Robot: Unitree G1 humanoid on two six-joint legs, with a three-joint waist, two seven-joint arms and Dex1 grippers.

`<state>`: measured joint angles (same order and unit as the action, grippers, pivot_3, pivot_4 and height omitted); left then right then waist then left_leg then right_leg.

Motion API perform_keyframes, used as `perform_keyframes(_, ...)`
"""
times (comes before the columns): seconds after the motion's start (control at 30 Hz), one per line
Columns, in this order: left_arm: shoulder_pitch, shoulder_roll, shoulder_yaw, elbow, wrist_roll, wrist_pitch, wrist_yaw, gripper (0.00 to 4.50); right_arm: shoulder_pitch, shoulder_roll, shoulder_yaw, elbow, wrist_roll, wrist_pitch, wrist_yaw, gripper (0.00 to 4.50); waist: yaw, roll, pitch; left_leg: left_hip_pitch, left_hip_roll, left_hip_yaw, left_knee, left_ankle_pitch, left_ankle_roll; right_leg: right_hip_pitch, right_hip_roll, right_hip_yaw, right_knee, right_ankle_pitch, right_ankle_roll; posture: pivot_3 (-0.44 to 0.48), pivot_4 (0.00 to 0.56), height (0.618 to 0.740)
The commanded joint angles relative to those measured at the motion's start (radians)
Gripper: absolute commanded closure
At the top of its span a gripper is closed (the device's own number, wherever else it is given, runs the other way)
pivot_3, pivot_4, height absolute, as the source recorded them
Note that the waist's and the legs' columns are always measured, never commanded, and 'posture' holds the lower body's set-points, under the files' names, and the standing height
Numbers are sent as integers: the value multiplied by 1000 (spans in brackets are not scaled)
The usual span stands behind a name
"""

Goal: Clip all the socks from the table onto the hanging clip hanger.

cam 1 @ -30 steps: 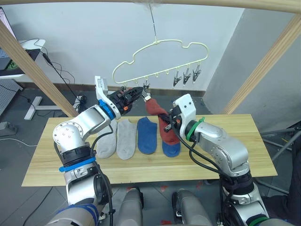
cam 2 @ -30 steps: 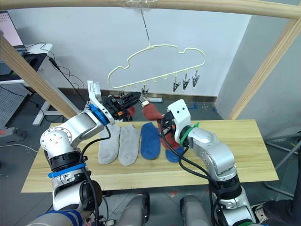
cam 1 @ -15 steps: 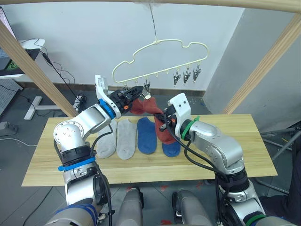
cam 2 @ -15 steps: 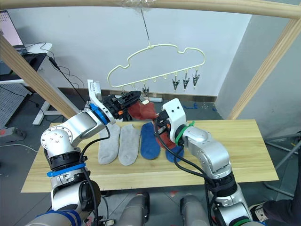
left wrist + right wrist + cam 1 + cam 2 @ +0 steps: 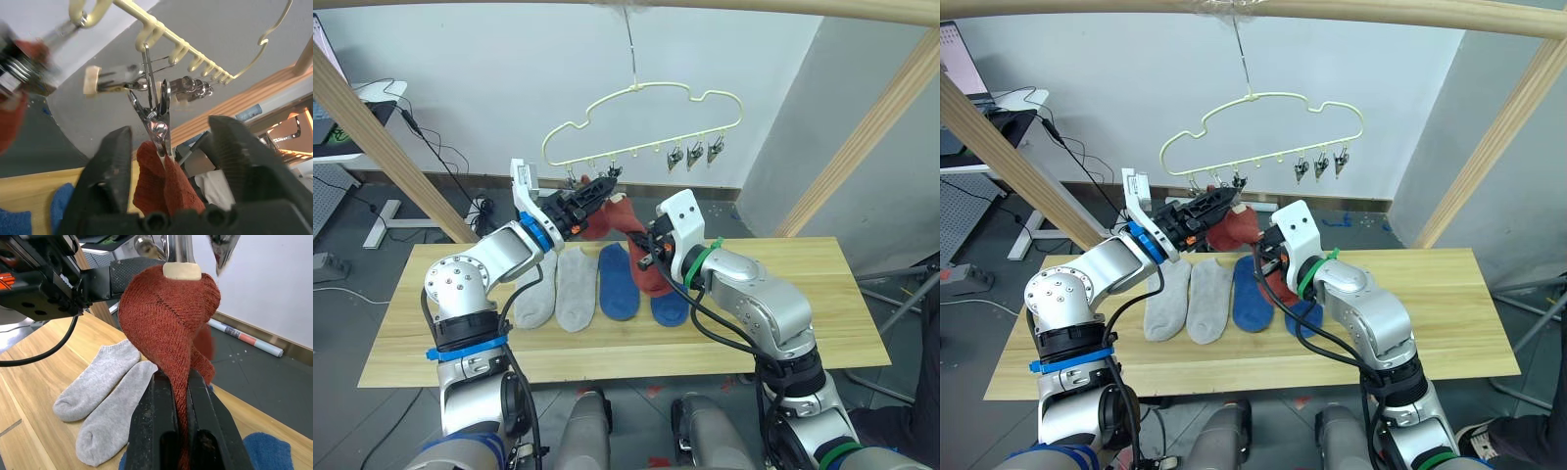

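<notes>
The pale-yellow clip hanger (image 5: 641, 94) hangs from a hook above the table (image 5: 822, 294). One of its metal clips (image 5: 155, 128) bites the top edge of a rust red sock (image 5: 619, 217). My left gripper (image 5: 168, 147) is open, one finger on each side of that clip. My right gripper (image 5: 178, 431) is shut on the same red sock (image 5: 166, 318) lower down, just right of the clip. Two grey socks (image 5: 556, 290) and a blue sock (image 5: 619, 282) lie flat on the table. A second blue sock (image 5: 672, 309) lies partly under the red fabric.
Three free clips (image 5: 691, 154) hang at the hanger's right end. Thick wooden poles (image 5: 382, 137) slant up on both sides, with a crossbar on top. A white desk (image 5: 352, 117) stands at the far left behind the table. The table's right third is bare wood.
My left gripper has opened around the clip, which now pinches the red sock. My right gripper has carried the sock left, towards the clip. The hanger has swung a little left.
</notes>
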<state>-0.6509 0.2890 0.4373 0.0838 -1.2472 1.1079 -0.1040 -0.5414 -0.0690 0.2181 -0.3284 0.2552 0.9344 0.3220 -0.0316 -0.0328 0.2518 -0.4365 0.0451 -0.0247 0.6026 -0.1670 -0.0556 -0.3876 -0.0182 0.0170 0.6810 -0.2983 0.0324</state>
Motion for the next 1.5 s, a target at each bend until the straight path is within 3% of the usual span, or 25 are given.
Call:
perform_keyframes(0.03,5,35,-9,-55,7,-6,-19,525,-8,12,-7,-1,7,-39,-2,4500,0,0,0,0,0,0,0,0,0,0,0,0,0,0,0,-36,229,740)
perform_keyframes(0.07,15,49,-14,-75,11,-1,-23,175,-7,18,-6,7,11,-45,0,4500,0,0,0,0,0,0,0,0,0,0,0,0,0,0,0,-36,229,740)
perform_keyframes(0.13,54,92,-32,-132,43,1,-31,10,-6,37,7,32,18,-67,13,4500,-2,0,0,0,0,0,-1,0,0,-1,0,0,0,0,0,-36,229,740)
perform_keyframes(0.23,117,165,-84,-210,146,-44,-65,0,-3,71,11,70,42,-88,36,3692,-5,0,0,0,1,1,-3,0,0,-1,0,1,0,0,0,-21,231,740)
perform_keyframes(0.4,185,215,-104,-277,235,-107,-99,0,8,103,3,115,77,-95,67,1933,2,0,0,0,1,0,-5,0,0,-2,0,0,-1,0,0,23,232,740)
perform_keyframes(0.57,236,252,-163,-323,385,-177,-92,0,61,62,11,158,58,-132,90,133,8,0,0,0,0,0,-5,0,0,-1,-1,0,-1,0,0,35,233,740)
perform_keyframes(0.6,245,258,-178,-336,420,-192,-86,0,70,45,9,156,54,-140,95,22,9,0,0,0,0,0,-5,0,0,-1,-2,0,-1,0,0,35,233,740)
perform_keyframes(0.8,316,263,-282,-388,635,-371,-127,0,121,-74,-55,74,62,-163,113,22,9,0,0,0,0,1,-5,0,0,-1,-1,1,-1,0,0,33,235,740)
perform_keyframes(0.87,319,267,-315,-361,671,-430,-201,0,132,-105,-88,35,81,-177,125,22,9,0,0,0,1,1,-6,0,0,-2,0,0,-1,0,-1,22,236,740)
perform_keyframes(0.97,292,196,-314,-332,634,-471,-257,0,155,-175,-113,-19,90,-218,178,22,8,0,0,0,0,1,-6,0,0,-2,0,1,-1,-1,-1,9,235,740)
perform_keyframes(1.1,241,109,-385,-282,727,-648,-317,794,157,-211,-211,-113,197,-191,211,0,6,0,1,0,0,1,-6,0,0,-1,0,1,-2,-1,-1,-13,235,740)
perform_keyframes(1.23,189,35,-404,-183,791,-740,-313,1986,146,-220,-233,-137,240,-189,215,0,3,0,1,0,0,1,-6,0,0,-1,0,1,-2,-1,-1,-41,235,740)
perform_keyframes(1.5,122,-60,-422,-4,912,-920,-304,1986,90,-219,-252,-164,319,-192,208,0,-1,0,1,0,0,1,-5,0,0,-1,1,1,-1,0,-1,-64,233,740)
